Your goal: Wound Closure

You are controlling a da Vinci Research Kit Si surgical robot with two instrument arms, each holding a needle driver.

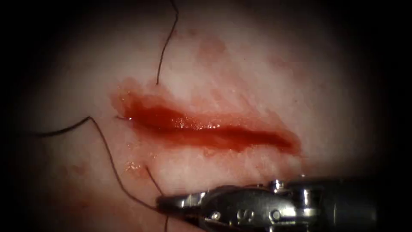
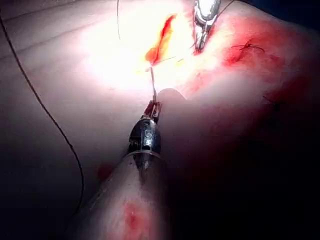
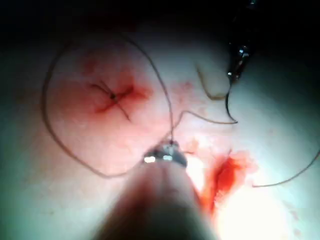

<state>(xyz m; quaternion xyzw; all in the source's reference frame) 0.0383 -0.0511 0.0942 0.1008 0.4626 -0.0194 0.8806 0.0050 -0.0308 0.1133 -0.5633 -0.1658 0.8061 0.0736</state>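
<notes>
Below the long red cut [image 1: 206,129], the right arm's steel tool [image 1: 169,203] clamps the dark thread [image 1: 109,154], while the left tool [image 2: 155,107] holds the curved needle [image 3: 229,107] nearby.

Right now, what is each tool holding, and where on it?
Left tool holds the needle near one end; whether its tip touches the tissue cannot be told. Right tool grips the thread at its jaw tips.

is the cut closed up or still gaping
Open: the cut gapes along its length, red fluid pooled inside, no stitch bridging its edges.
</notes>
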